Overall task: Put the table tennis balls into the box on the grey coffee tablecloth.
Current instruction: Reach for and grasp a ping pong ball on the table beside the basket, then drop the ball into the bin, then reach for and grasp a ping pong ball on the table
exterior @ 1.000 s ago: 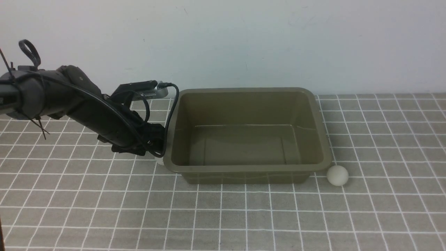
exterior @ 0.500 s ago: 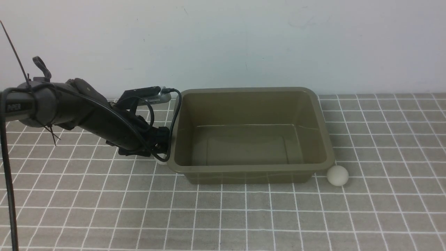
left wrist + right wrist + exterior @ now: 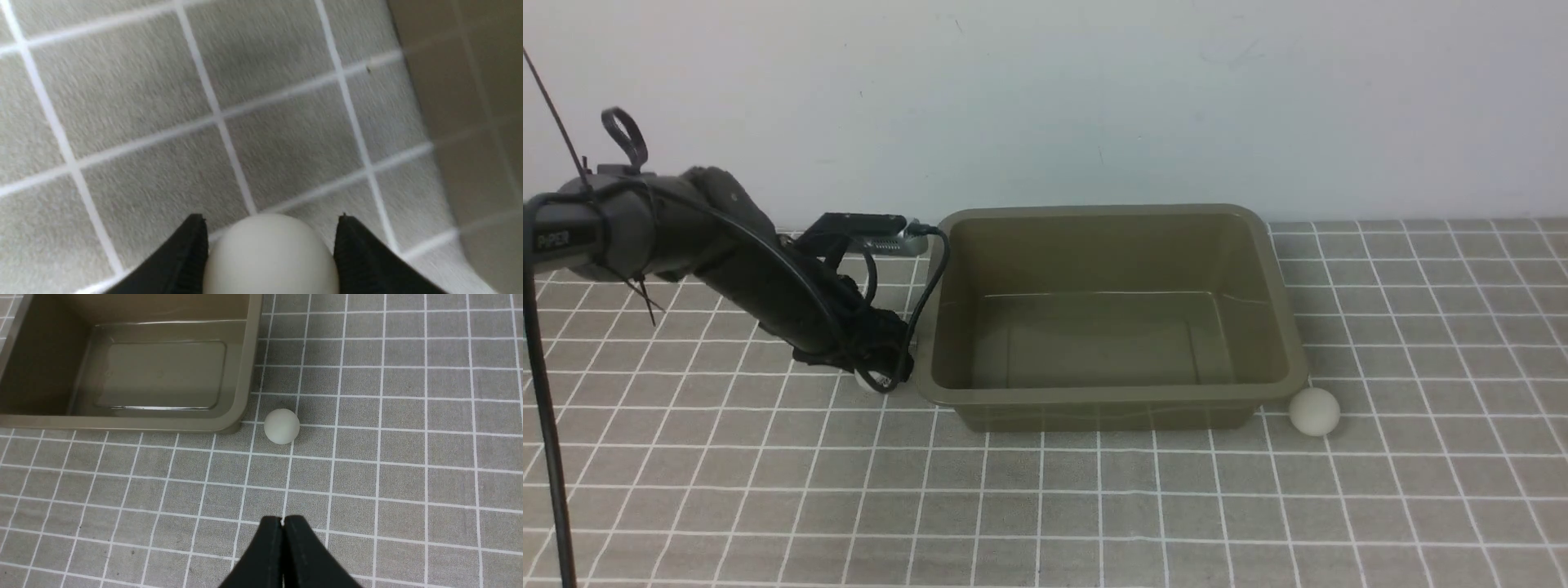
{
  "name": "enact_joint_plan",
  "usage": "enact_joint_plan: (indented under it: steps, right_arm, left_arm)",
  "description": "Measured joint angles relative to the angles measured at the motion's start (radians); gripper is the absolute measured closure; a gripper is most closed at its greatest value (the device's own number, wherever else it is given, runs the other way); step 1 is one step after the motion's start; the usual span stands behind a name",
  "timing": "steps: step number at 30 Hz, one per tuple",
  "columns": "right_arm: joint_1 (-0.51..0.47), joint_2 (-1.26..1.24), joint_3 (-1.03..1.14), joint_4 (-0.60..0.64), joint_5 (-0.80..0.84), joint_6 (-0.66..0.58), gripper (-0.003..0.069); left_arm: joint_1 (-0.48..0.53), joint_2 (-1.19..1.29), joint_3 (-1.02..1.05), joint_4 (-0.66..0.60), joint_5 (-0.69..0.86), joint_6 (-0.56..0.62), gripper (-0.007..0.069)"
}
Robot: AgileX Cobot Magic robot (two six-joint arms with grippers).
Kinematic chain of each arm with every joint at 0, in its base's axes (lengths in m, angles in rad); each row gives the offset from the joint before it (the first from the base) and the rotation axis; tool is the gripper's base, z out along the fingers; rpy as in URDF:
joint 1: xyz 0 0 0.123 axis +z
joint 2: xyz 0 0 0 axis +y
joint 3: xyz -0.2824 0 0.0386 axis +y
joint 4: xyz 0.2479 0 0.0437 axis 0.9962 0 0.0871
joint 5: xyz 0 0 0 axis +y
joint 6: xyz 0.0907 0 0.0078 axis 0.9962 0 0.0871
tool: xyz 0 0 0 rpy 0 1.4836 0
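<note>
The olive-brown box stands empty on the grey coffee tablecloth. My left gripper is low at the box's left side, with its fingers closed against a white table tennis ball. In the left wrist view the ball fills the gap between the two black fingertips of that gripper, with the box wall beside it. The second ball lies on the cloth by the box's front right corner. In the right wrist view my right gripper is shut and empty, short of that ball and the box.
A pale wall runs behind the cloth. The left arm's black cable loops close to the box's left rim. A thin black cable hangs at the far left edge. The right arm does not show in the front view.
My left gripper pressed toward the box's left side, nudging the box slightly right, then drew back left, and the ball moved left with it. The second ball stayed put.
</note>
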Motion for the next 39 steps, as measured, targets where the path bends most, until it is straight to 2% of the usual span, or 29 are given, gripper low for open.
enact_joint_plan:
  steps: [3,7,12,14,15,18,20,22,25,26,27,28,30,31,33,35,37,39]
  right_arm:
    - [0.0,0.006,0.0,-0.001,0.0,-0.006,0.0668]
    - [0.0,0.045,-0.003,-0.009,-0.018,-0.006,0.0668]
    - [0.0,0.172,-0.006,-0.008,-0.08,-0.011,0.0668]
    - [0.0,0.282,-0.006,-0.005,-0.145,-0.015,0.0664]
    - [0.0,0.282,-0.006,-0.005,-0.145,-0.015,0.0664]
    - [0.0,0.414,-0.006,0.019,-0.221,-0.051,0.0636]
    - [0.0,0.508,-0.006,0.049,-0.272,-0.096,0.0598]
    - [0.0,0.577,-0.006,0.076,-0.296,-0.127,0.0561]
    - [0.001,0.672,-0.006,0.111,-0.333,-0.182,0.0487]
    - [0.001,0.727,-0.006,0.13,-0.369,-0.225,0.0411]
    - [0.001,0.753,-0.006,0.14,-0.384,-0.24,0.0378]
    - [0.002,0.777,-0.006,0.157,-0.405,-0.261,0.0328]
    - [0.005,0.803,-0.006,0.172,-0.423,-0.279,0.0287]
    - [0.012,0.829,-0.007,0.182,-0.436,-0.307,0.0235]
    - [0.031,0.863,-0.008,0.19,-0.454,-0.339,0.0188]
    - [0.058,0.899,-0.008,0.194,-0.472,-0.371,0.0141]
    - [0.085,0.929,-0.008,0.194,-0.501,-0.384,0.0121]
    - [0.098,0.947,-0.008,0.194,-0.527,-0.388,0.0116]
  left_arm:
    - [0.0,-0.067,-0.092,0.086,0.112,-0.075,0.0272]
    - [-0.022,-0.146,-0.19,0.132,0.19,-0.123,0.0272]
    - [-0.107,-0.188,-0.265,0.139,0.229,-0.13,0.0272]
    - [-0.186,-0.181,-0.271,0.143,0.227,-0.13,0.0272]
    - [-0.186,-0.181,-0.271,0.144,0.227,-0.13,0.0272]
    - [-0.255,-0.142,-0.271,0.18,0.227,-0.139,0.0272]
    - [-0.285,-0.108,-0.271,0.217,0.225,-0.171,0.0259]
    - [-0.299,-0.085,-0.271,0.248,0.223,-0.203,0.0215]
    - [-0.308,-0.062,-0.271,0.289,0.222,-0.249,0.01]
    - [-0.309,-0.056,-0.276,0.31,0.222,-0.276,0.0041]
    - [-0.308,-0.055,-0.286,0.32,0.222,-0.297,0.002]
    - [-0.307,-0.055,-0.302,0.337,0.23,-0.322,0.0004]
    - [-0.305,-0.055,-0.335,0.354,0.253,-0.35,0.0005]
    - [-0.303,-0.055,-0.368,0.379,0.287,-0.382,0.0022]
    - [-0.303,-0.059,-0.421,0.436,0.351,-0.43,0.0105]
    - [-0.303,-0.07,-0.468,0.508,0.417,-0.47,0.0237]
    - [-0.302,-0.102,-0.504,0.582,0.467,-0.493,0.0442]
    - [-0.299,-0.14,-0.51,0.636,0.481,-0.506,0.0539]
